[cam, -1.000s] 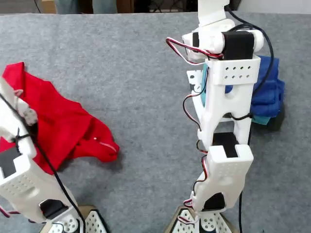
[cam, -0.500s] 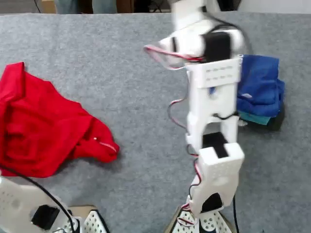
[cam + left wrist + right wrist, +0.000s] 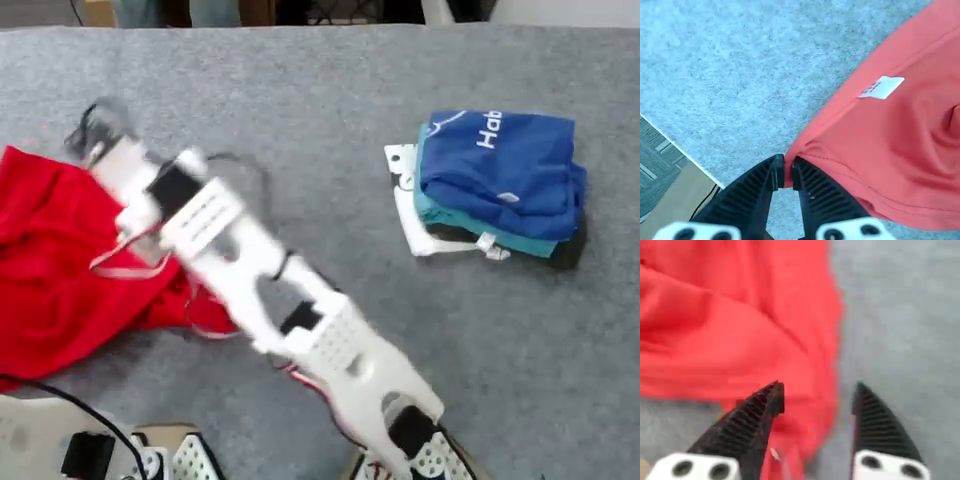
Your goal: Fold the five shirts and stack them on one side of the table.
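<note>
In the high view, your right arm (image 3: 215,225) lies slantwise across the desk (image 3: 330,90), its far end over the upper part of the red shirt (image 3: 55,290). That shirt is crumpled at the desk's left side. The folded stack (image 3: 440,225) sits well apart on the right, with the blue shirt (image 3: 505,165) on top. The blue shirt bears white lettering, which I leave unread.

In the left wrist view, your left claw (image 3: 784,172) is pinched tight on a corner of the red shirt's hem, close to the desk's edge. The rest of the cloth spreads away from the tips. A small white tag (image 3: 881,86) is sewn to the shirt, its print too small to read.

In the right wrist view, your right claw (image 3: 817,390) stands wide with nothing in it, above the shirt's border. One finger hangs over red cloth and the other over bare grey desk, so the hem runs between them. I judge that a straight drop would straddle that edge.
</note>
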`<state>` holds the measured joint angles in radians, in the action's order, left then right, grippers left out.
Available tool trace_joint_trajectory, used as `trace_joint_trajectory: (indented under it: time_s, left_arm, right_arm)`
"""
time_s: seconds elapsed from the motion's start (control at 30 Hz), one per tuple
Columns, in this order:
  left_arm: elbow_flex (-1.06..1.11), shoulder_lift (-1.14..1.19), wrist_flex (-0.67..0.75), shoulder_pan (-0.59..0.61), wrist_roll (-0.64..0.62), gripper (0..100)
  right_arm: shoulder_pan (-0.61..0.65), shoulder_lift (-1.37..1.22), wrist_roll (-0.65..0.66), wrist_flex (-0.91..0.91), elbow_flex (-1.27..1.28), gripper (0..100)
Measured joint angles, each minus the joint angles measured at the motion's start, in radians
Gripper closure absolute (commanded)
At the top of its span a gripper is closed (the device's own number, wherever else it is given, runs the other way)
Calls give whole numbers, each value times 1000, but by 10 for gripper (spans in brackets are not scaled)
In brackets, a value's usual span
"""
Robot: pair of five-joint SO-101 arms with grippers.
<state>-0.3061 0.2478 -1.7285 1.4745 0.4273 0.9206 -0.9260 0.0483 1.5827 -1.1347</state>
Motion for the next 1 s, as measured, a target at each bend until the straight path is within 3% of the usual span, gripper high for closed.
trace_joint_trajectory:
  time_s: [0.13,0.3,0.5,0.63,0.77,1.0]
  left_arm:
    - [0,0,0,0,0,970]
    - [0,5,58,-5,0,970]
    - [2,117,161,-60,0,970]
    - [-28,210,152,-120,-9,970]
    - [-118,284,72,-175,-35,970]
    - [-328,356,31,-201,-64,970]
  right_arm:
    - [28,-123,-3,-58,0,757]
    - [-3,-183,-3,-61,0,990]
    - [-104,-183,-5,11,-8,985]
    - [-161,-181,11,147,-86,985]
    - [-242,-143,20,172,-71,985]
    - [-336,147,51,173,302,985]
